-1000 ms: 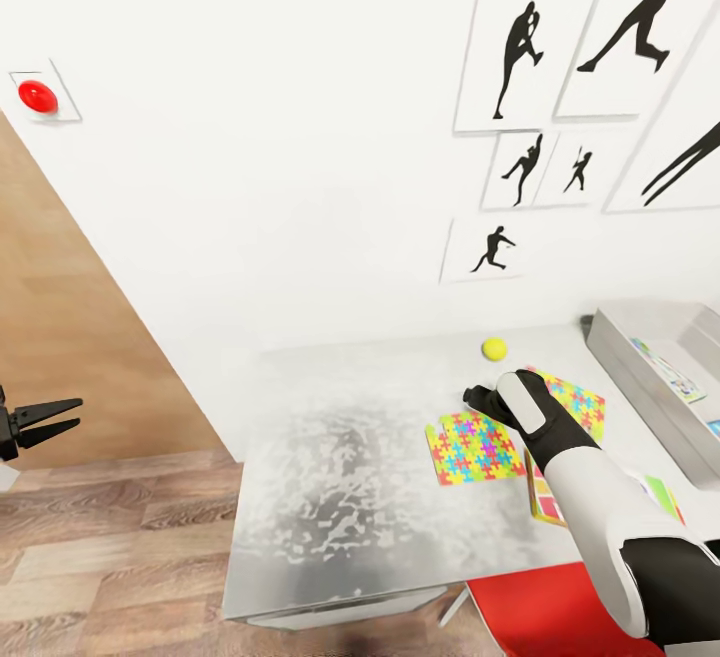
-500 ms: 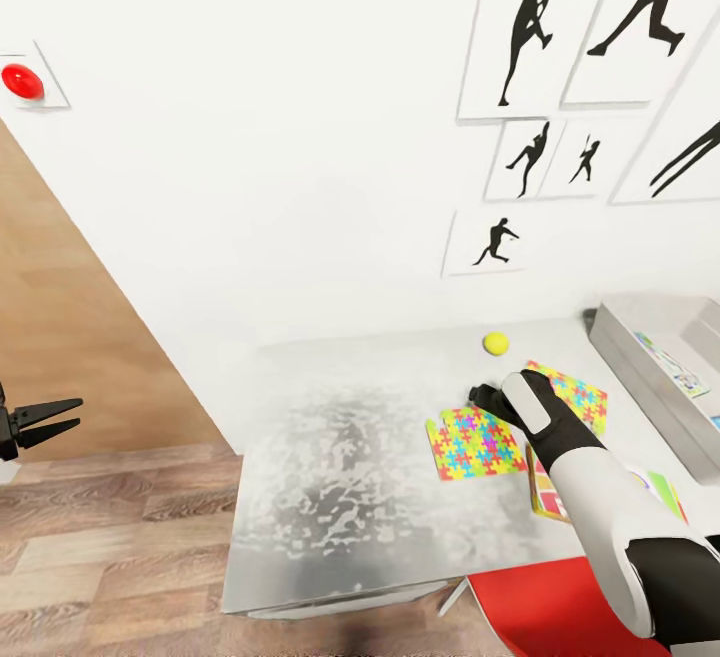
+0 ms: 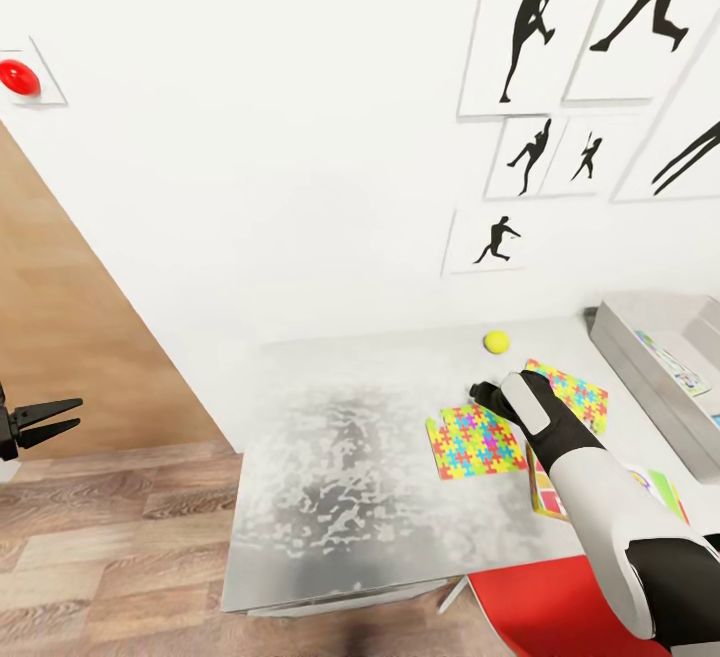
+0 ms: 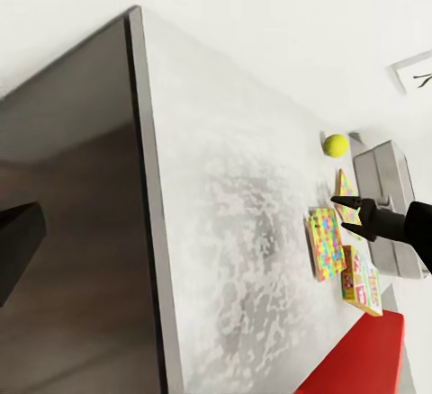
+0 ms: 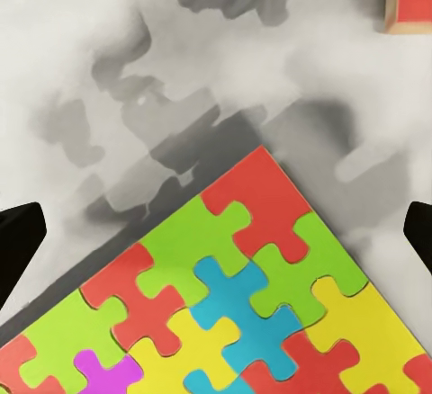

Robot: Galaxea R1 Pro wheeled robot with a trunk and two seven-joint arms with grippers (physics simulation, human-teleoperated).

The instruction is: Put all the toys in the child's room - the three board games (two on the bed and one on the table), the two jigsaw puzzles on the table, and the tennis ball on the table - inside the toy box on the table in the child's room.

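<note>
Jigsaw puzzle (image 3: pixel 474 442) lies flat on the table (image 3: pixel 340 477), short of the tennis ball (image 3: pixel 496 341). Right gripper (image 3: pixel 484 396), fingers spread wide, hovers just above the puzzle's far corner. Left gripper (image 3: pixel 60 417), open, hangs well off the table.

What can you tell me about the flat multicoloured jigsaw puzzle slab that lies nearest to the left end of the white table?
The flat multicoloured jigsaw puzzle slab is a thin rectangle of interlocking red, green, yellow, blue and pink pieces, with a notched left edge. It lies flat and slightly turned on the mottled white table, below the small yellow-green tennis ball. The right gripper hovers open over its far corner; the right wrist view shows that corner between the fingertips, casting a shadow.
</note>
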